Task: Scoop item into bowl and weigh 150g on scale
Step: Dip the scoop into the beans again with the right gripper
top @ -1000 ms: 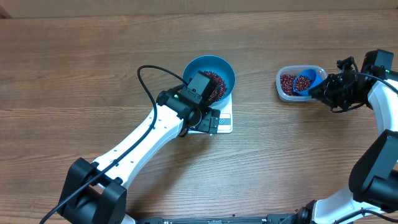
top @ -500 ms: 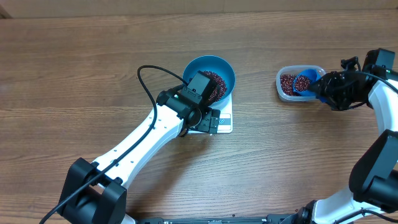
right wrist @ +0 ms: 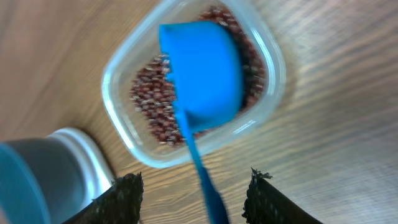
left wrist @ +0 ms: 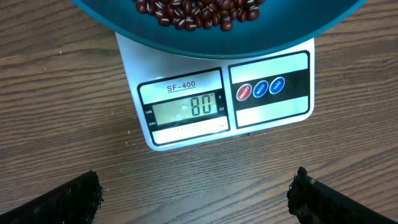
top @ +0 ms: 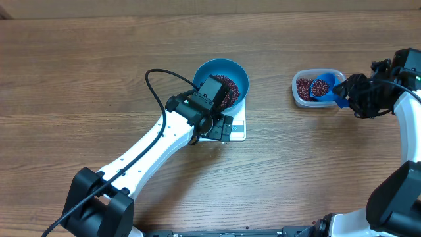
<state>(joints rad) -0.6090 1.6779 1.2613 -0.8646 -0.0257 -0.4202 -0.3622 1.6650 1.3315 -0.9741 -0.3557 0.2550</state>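
Observation:
The blue bowl (top: 223, 72) stands on the white scale (top: 238, 126) and holds dark red-brown beans (top: 227, 84). In the left wrist view the bowl (left wrist: 217, 37) with beans (left wrist: 199, 9) fills the top, and the scale (left wrist: 224, 99) shows 80 on its display. My left gripper (top: 222, 126) hovers over the scale's front edge, open and empty (left wrist: 196, 196). My right gripper (top: 347, 93) is open just right of the clear tub (top: 297, 92). The blue scoop (right wrist: 205, 68) rests in the tub on beans (right wrist: 152, 102); its handle runs between my spread fingers (right wrist: 121, 199) without being pinched.
The left arm (top: 151, 148) crosses the table diagonally from the front left, with a black cable (top: 154, 82) looping above it. A blurred grey-and-white shape (right wrist: 56, 174) sits at the lower left of the right wrist view. Bare wooden tabletop (top: 99, 59) surrounds everything.
My right gripper has opened, let go of the scoop's handle and drawn back to the right. The scoop stays in the tub. The left arm has not moved.

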